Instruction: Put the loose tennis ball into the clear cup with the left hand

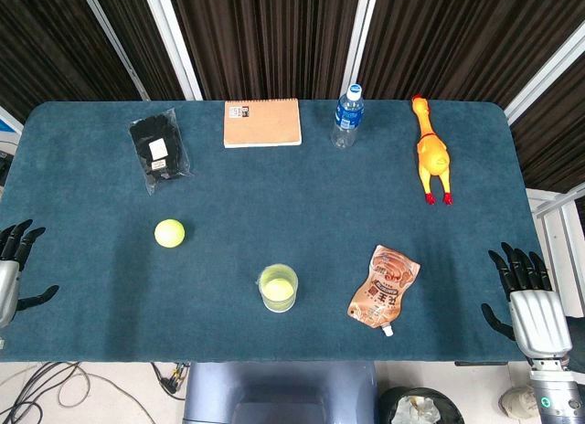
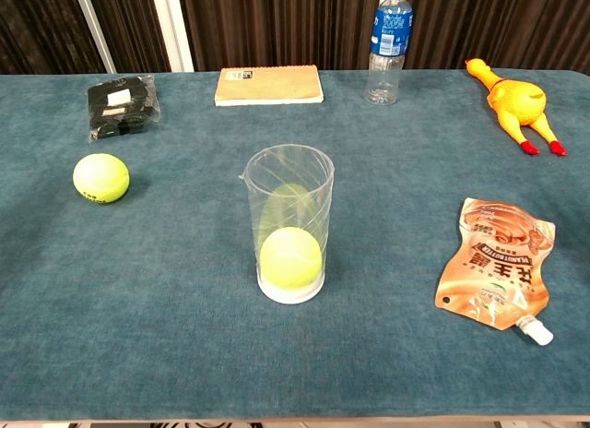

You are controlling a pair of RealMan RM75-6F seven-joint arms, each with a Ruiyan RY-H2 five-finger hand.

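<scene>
A loose yellow-green tennis ball (image 1: 169, 233) (image 2: 101, 178) lies on the blue table, left of centre. The clear cup (image 1: 278, 288) (image 2: 289, 224) stands upright near the front middle with another tennis ball inside it at the bottom. My left hand (image 1: 13, 264) hovers above the table's left edge, fingers spread, holding nothing, well left of the loose ball. My right hand (image 1: 525, 291) hovers above the right front edge, fingers spread and empty. Neither hand shows in the chest view.
A black packet (image 1: 159, 153) and a brown notebook (image 1: 262, 123) lie at the back left. A water bottle (image 1: 346, 117) stands at the back. A rubber chicken (image 1: 432, 151) lies back right. An orange pouch (image 1: 384, 286) lies right of the cup.
</scene>
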